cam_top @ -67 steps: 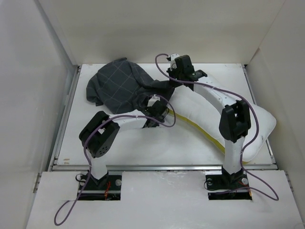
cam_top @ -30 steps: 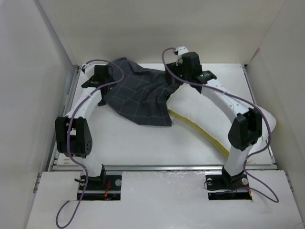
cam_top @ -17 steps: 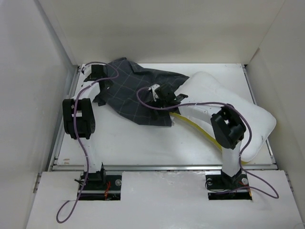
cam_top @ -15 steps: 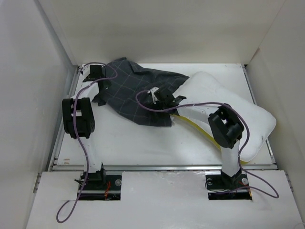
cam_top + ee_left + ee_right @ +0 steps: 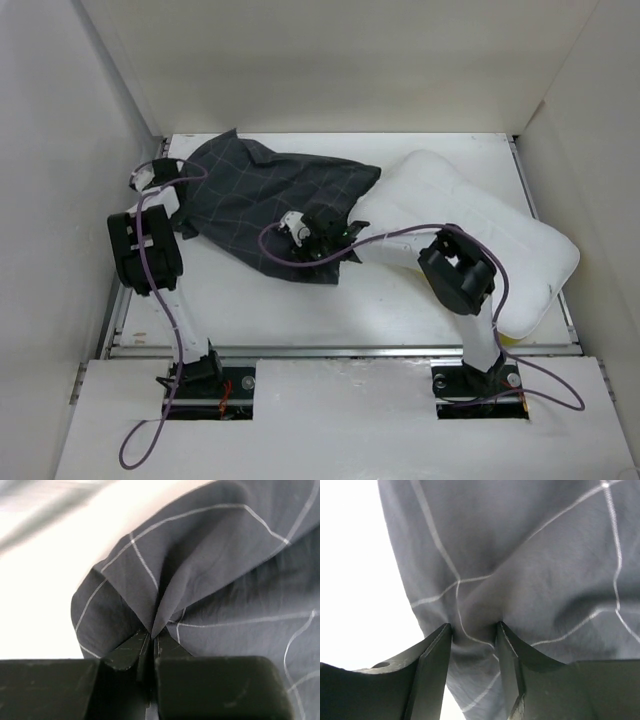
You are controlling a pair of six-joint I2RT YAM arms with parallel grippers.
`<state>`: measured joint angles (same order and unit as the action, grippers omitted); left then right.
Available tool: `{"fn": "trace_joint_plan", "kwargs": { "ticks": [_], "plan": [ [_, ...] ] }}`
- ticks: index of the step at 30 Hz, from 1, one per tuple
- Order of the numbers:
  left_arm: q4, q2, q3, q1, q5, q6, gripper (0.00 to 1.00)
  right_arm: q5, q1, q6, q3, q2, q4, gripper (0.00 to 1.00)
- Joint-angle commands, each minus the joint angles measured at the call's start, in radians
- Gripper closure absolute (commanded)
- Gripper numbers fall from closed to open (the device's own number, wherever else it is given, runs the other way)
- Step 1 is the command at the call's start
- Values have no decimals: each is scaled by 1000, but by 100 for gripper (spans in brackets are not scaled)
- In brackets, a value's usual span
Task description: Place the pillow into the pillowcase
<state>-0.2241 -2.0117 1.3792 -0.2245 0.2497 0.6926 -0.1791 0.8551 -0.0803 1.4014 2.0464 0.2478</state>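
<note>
The left claw (image 5: 151,637) is clamped on a thin fold of the pillowcase (image 5: 210,570). The right claw (image 5: 472,630), opening, straddles a bunched ridge of it. To the right claw's right lies the pillow (image 5: 480,220), mostly uncovered. The left pinch may catch both layers, keeping the mouth closed, or slip when pulled.

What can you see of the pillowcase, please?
The pillowcase is dark charcoal cloth with a thin pale grid, soft and wrinkled. It lies spread and rumpled on the white table, towards the far left, its right end meeting the pillow. The left gripper is shut on a thin fold at its left edge. The right gripper is opening around a thicker bunched fold at its near edge.
</note>
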Motion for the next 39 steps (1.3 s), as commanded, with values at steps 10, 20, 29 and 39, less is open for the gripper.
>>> {"fn": "trace_joint_plan", "kwargs": {
  "ticks": [10,20,29,39],
  "plan": [
    [-92,393,-109,-6,86,-79,40,57,62,-41,-165,-438,-193,1],
    [92,623,-176,370,-338,-363,0,946,-4,244,-225,-679,-238,1],
    [25,440,-164,727,-181,-367,0,514,-419,398,-145,-735,99,1],
    [-40,199,-65,821,-50,-377,10,437,-568,407,-219,-557,104,1]
  ]
}}
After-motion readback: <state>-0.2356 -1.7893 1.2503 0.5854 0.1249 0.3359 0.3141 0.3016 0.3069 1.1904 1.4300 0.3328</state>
